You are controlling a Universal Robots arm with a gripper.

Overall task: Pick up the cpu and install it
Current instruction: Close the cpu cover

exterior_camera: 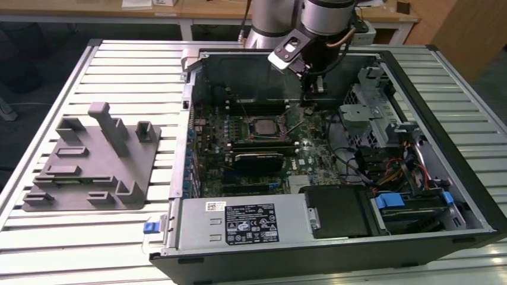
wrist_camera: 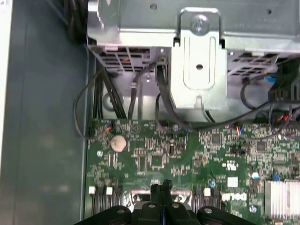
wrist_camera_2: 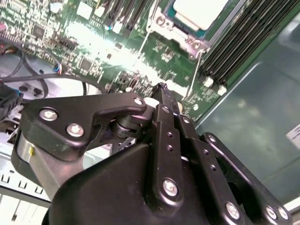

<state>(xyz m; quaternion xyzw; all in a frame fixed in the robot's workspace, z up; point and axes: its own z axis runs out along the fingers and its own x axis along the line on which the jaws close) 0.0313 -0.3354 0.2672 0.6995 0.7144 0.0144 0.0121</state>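
Inside the open computer case [exterior_camera: 317, 261], exterior view: the motherboard [exterior_camera: 317, 157] lies flat on the case floor. It can be reached from above because the side panel is off.
Cpu, exterior view: the cpu [exterior_camera: 262, 127] sits pale side up in the socket near the middle of the board. I judge it already placed rather than waiting to be picked up.
Gripper, exterior view: the gripper [exterior_camera: 314, 95] hangs tip-down over the board. It is near the cpu, on the exterior view's right, and apart from it.
Fixture plate, exterior view: the grey fixture plate [exterior_camera: 87, 172] rests on the slatted table [exterior_camera: 119, 71], outside the case and well apart from the arm.
Cpu, second wrist view: the cpu [wrist_camera_2: 201, 11] is framed by the socket's metal frame [wrist_camera_2: 161, 21], which probably holds it level. A thin lever [wrist_camera_2: 198, 65] runs out from that frame.
Gripper, second wrist view: the gripper [wrist_camera_2: 161, 89] has its fingers pressed together into one narrow tip, with nothing pinched. The tip is over green board beside the lever's end, and I judge that such a tip suits nudging more than grasping.
Gripper, first wrist view: the gripper [wrist_camera: 161, 187] shows the same closed tip low over the board.
Surroundings, first wrist view: a coin battery [wrist_camera: 118, 143] sits on the board, and a metal bracket [wrist_camera: 199, 65] stands beyond the board's edge.
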